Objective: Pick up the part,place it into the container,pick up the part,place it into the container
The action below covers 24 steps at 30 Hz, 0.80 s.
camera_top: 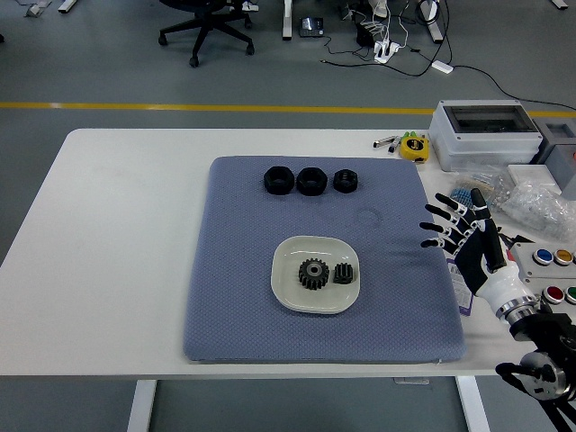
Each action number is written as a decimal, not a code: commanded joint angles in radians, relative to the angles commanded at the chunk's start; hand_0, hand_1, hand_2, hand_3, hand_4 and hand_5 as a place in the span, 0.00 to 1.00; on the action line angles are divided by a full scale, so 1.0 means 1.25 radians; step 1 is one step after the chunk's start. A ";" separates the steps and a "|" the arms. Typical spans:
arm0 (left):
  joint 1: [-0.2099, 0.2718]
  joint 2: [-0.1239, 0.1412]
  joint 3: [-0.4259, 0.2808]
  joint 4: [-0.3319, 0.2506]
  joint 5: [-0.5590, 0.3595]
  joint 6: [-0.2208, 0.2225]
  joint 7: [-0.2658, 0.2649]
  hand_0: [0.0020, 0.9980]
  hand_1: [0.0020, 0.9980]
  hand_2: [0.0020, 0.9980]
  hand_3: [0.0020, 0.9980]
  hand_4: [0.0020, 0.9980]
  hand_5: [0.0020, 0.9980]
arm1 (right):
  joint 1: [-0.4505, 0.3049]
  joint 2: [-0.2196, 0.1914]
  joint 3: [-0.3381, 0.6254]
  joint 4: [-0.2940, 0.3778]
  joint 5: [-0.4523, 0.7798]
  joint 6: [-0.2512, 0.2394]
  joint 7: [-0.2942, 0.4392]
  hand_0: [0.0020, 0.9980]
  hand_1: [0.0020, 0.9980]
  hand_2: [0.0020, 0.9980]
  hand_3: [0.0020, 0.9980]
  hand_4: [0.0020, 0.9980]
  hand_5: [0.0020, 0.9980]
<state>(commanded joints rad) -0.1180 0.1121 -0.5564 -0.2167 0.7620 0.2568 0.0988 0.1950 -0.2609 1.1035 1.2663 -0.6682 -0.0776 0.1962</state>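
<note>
Item: I am seeing two black gear parts, a larger one [313,274] and a smaller one [343,273], lying side by side in the white dish [290,292] at the blue mat's centre. My right hand [468,241] is hovering right of the dish, over the mat's right edge, fingers [439,209] spread, gripping nothing.

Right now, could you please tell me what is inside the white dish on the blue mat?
The white dish holds two black gears, a larger gear beside a smaller gear. The dish floor around them is bare.
</note>
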 joint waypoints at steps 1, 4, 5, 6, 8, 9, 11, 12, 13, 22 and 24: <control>0.000 0.000 0.000 0.000 0.000 0.000 0.000 0.68 0.66 0.65 0.55 0.62 0.58 | -0.001 0.001 0.001 0.000 -0.003 -0.001 -0.001 0.46 0.62 0.76 0.79 1.00 0.94; 0.000 0.000 0.000 0.000 -0.001 0.000 0.000 0.68 0.66 0.65 0.55 0.62 0.58 | -0.007 0.004 0.002 0.000 -0.016 -0.005 -0.004 0.46 0.62 0.76 0.79 1.00 0.94; 0.000 0.000 0.000 0.000 -0.001 0.000 0.000 0.68 0.66 0.65 0.55 0.62 0.58 | -0.008 0.005 0.002 0.000 -0.017 -0.004 -0.004 0.46 0.62 0.76 0.79 1.00 0.94; 0.000 0.000 0.000 0.000 -0.001 0.000 0.001 0.68 0.66 0.65 0.55 0.62 0.58 | -0.010 0.006 0.002 0.000 -0.020 -0.004 -0.004 0.47 0.63 0.76 0.79 1.00 0.94; 0.000 0.000 -0.001 0.000 0.001 -0.001 0.001 0.68 0.66 0.65 0.55 0.62 0.58 | -0.011 0.007 0.002 0.000 -0.020 -0.004 -0.004 0.47 0.63 0.76 0.79 1.00 0.94; 0.000 0.000 -0.001 0.000 0.002 -0.001 0.001 0.68 0.66 0.65 0.55 0.62 0.58 | -0.011 0.008 0.002 0.000 -0.019 -0.005 -0.003 0.47 0.63 0.76 0.79 1.00 0.94; 0.000 0.000 0.000 0.000 0.002 -0.001 0.001 0.68 0.66 0.65 0.55 0.62 0.58 | -0.011 0.008 0.003 -0.001 -0.017 -0.007 -0.001 0.47 0.63 0.76 0.79 1.00 0.94; 0.000 0.000 0.001 0.000 0.000 -0.001 0.001 0.68 0.66 0.65 0.55 0.62 0.58 | -0.012 0.008 0.004 -0.002 -0.017 -0.009 -0.001 0.48 0.63 0.77 0.80 1.00 0.93; 0.000 0.000 0.001 0.000 -0.001 -0.001 0.000 0.68 0.66 0.65 0.55 0.62 0.58 | -0.013 0.008 0.005 -0.003 -0.016 -0.009 -0.001 0.48 0.63 0.77 0.80 1.00 0.93; -0.002 0.001 0.003 0.000 -0.003 -0.001 -0.001 0.68 0.66 0.64 0.55 0.62 0.58 | -0.019 0.012 0.003 -0.004 0.007 -0.003 -0.006 0.48 0.63 0.77 0.80 1.00 0.92; -0.002 0.001 0.003 0.000 -0.002 -0.002 -0.001 0.68 0.66 0.65 0.55 0.62 0.58 | -0.019 0.013 0.003 -0.004 0.013 -0.002 -0.006 0.59 0.65 0.77 0.80 1.00 0.92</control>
<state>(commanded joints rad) -0.1206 0.1133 -0.5531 -0.2171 0.7593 0.2549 0.0975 0.1707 -0.2443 1.1066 1.2607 -0.6523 -0.0805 0.1883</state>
